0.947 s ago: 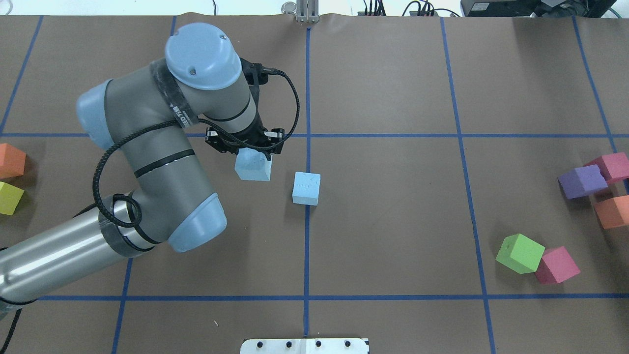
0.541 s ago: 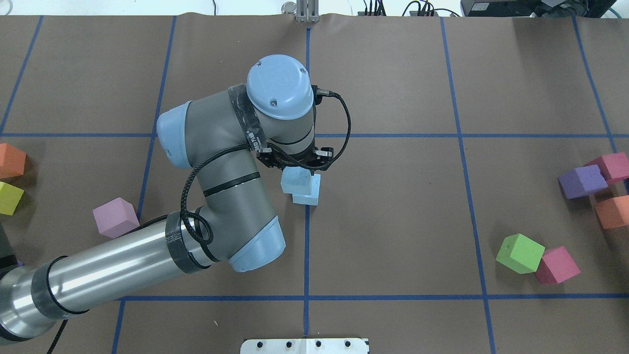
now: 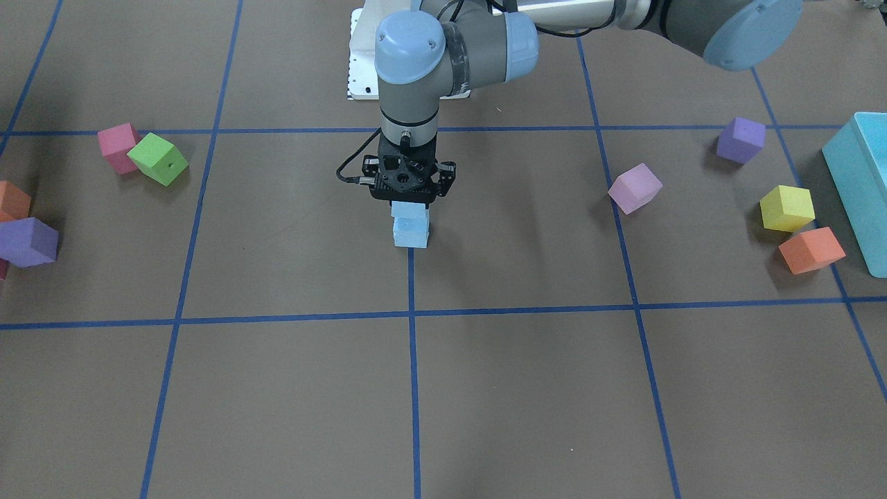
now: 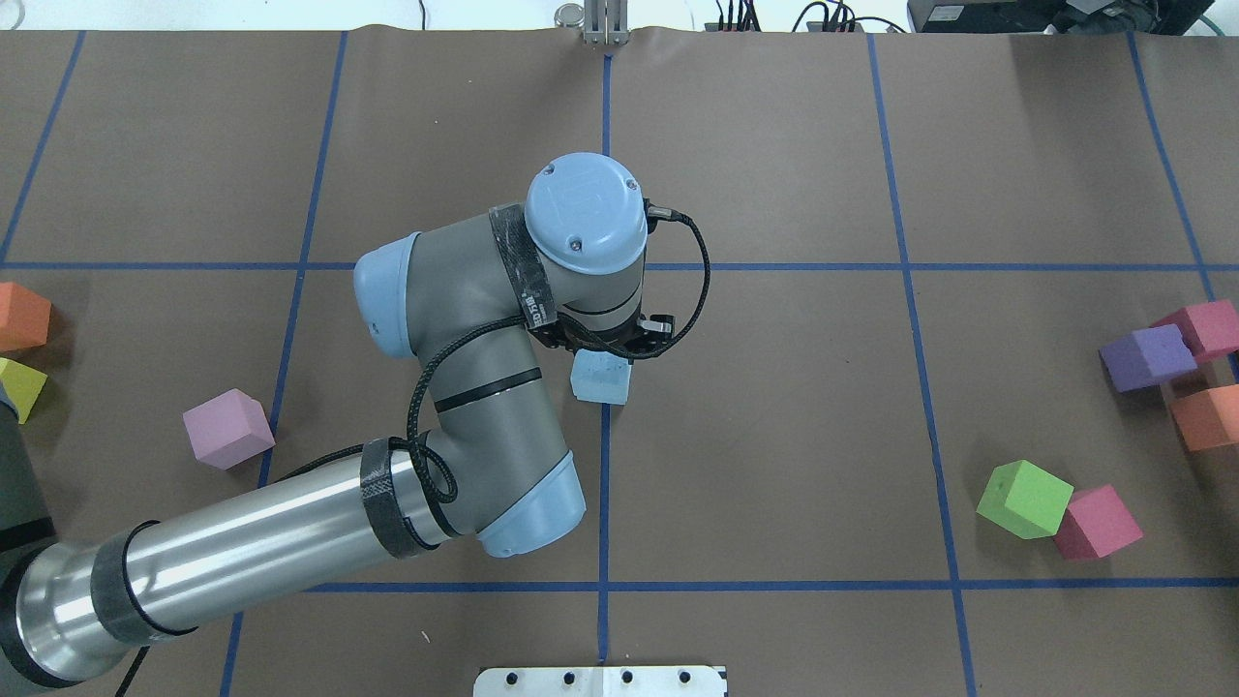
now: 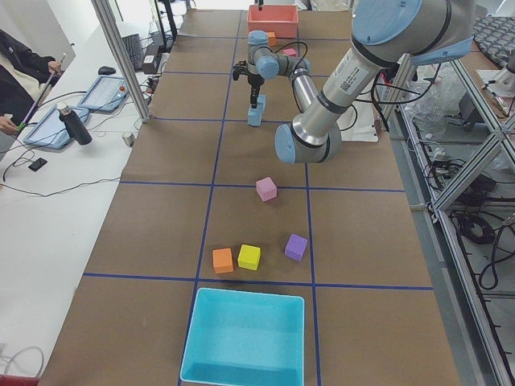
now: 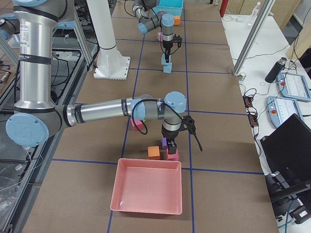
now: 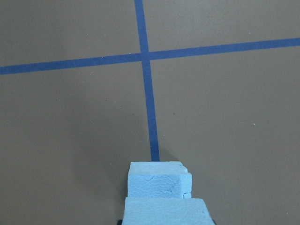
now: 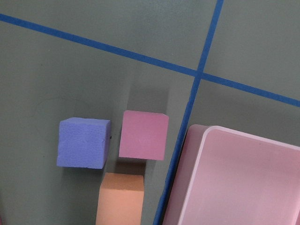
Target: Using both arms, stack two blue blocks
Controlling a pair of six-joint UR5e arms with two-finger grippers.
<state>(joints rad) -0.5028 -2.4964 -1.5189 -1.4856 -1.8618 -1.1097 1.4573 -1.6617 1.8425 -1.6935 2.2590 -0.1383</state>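
Brown paper is covering the table (image 3: 208, 402). At centre of the front view, my left claw (image 3: 409, 202) is pinching the upper blue block (image 3: 410, 209), closed on its sides, holding it just above the lower blue block (image 3: 411, 234). Stacking is looking nearly done; lowering and letting go are remaining. My right claw (image 6: 170, 141) is hanging beside the pink tray (image 6: 146, 187); its opening I cannot tell.

The black two-finger gripper (image 3: 409, 199) of the grey left arm (image 3: 410, 83) clasps a small sky-blue foam cube (image 3: 409, 210) directly over a second sky-blue foam cube (image 3: 411, 233). That lower cube rests on the brown paper-covered table (image 3: 527, 388), on a blue tape line (image 3: 413, 284).
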